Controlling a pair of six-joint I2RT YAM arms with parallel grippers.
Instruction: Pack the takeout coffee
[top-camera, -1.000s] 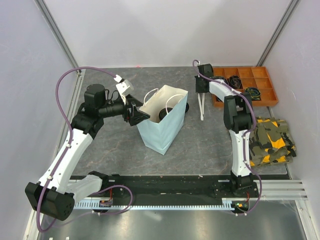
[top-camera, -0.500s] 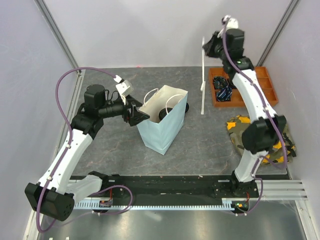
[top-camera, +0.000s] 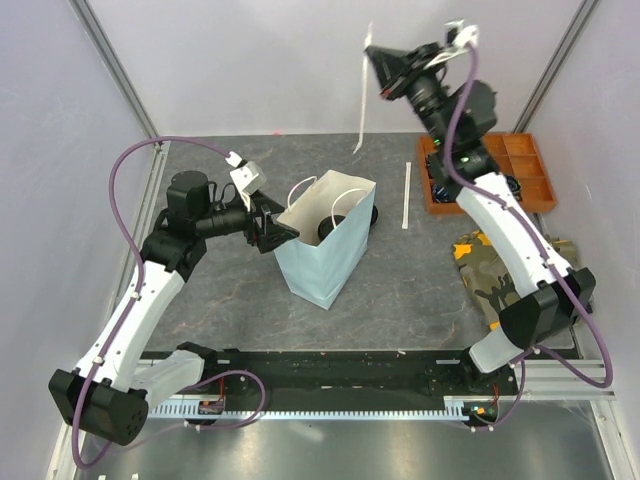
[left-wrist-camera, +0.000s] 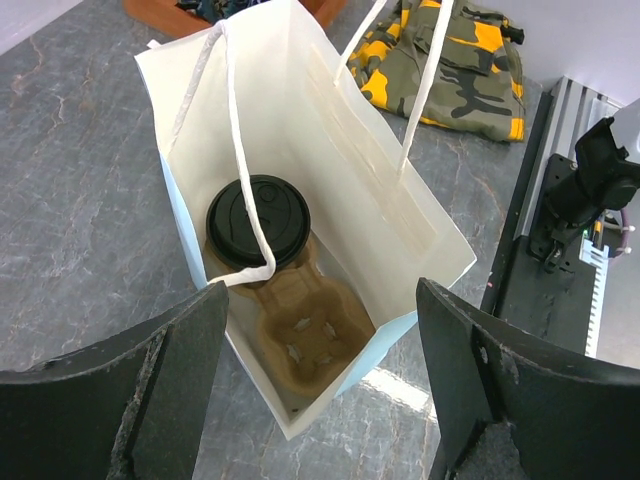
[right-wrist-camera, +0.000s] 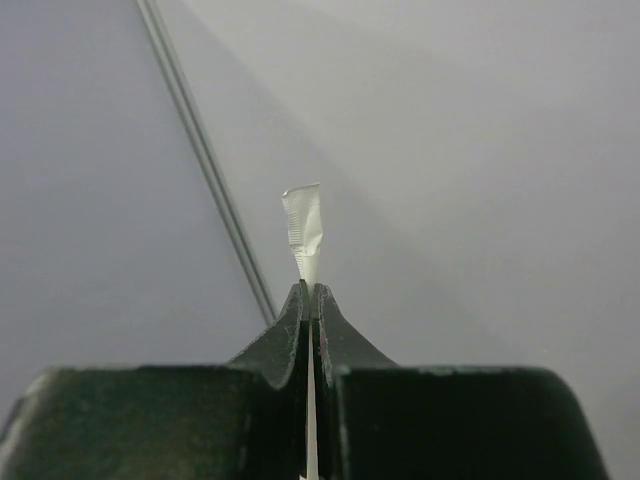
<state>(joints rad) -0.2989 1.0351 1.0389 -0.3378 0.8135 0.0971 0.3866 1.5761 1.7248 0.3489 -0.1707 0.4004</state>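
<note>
On your grey table (top-camera: 230, 290) between white walls (top-camera: 250, 60), the takeout coffee (left-wrist-camera: 258, 220) sits in the blue bag (top-camera: 320, 268), your left gripper (top-camera: 272, 231) wide open beside it, right gripper (top-camera: 385, 62) clamped on a straw (top-camera: 361, 95).

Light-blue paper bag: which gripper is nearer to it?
Left. The left gripper sits open right beside the bag, at its rim; the right gripper hangs high behind it, shut on a white wrapped straw.
</note>
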